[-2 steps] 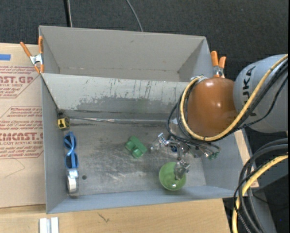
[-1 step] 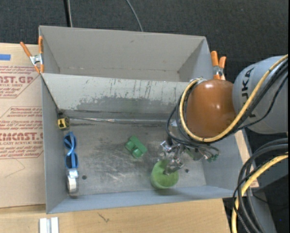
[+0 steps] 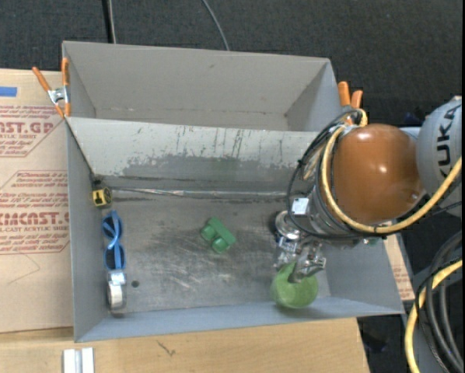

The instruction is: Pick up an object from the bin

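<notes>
My gripper [image 3: 298, 264] reaches down at the bin's front right corner, directly over a round green ball [image 3: 295, 291]. Its metal fingers touch the top of the ball, and the ball's upper part is hidden behind them. A small green block [image 3: 217, 235] lies on the bin floor to the left of the gripper, well apart from it.
A blue tool with a silver end [image 3: 113, 259] lies along the left wall. A small yellow piece [image 3: 99, 196] sits at the back left corner. The arm with its orange cover hangs over the bin's right wall.
</notes>
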Available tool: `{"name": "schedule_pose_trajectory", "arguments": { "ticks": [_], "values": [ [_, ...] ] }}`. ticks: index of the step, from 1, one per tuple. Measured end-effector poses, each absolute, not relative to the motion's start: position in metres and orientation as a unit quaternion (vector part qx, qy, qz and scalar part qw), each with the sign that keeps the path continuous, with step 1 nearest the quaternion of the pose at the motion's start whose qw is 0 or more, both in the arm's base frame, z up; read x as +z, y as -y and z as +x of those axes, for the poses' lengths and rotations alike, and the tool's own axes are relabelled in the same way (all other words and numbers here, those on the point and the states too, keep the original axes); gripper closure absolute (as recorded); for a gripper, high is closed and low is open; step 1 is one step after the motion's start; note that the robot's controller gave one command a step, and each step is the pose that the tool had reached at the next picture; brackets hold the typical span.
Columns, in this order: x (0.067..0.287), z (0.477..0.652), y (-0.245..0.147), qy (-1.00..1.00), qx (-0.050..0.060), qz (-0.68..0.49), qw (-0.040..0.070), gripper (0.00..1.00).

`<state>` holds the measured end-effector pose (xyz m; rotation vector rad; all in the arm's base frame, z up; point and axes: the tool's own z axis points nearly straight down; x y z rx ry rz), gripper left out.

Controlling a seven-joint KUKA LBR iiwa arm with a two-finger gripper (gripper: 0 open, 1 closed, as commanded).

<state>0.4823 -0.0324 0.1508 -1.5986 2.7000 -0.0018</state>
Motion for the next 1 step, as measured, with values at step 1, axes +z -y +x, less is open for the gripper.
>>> {"name": "schedule_pose_trajectory", "arguments": {
  "ticks": [1],
  "values": [
    [0.2233, 0.4851, 0.0254, -0.858, -0.001, -0.514, 0.004, 1.00]
  ]
}}
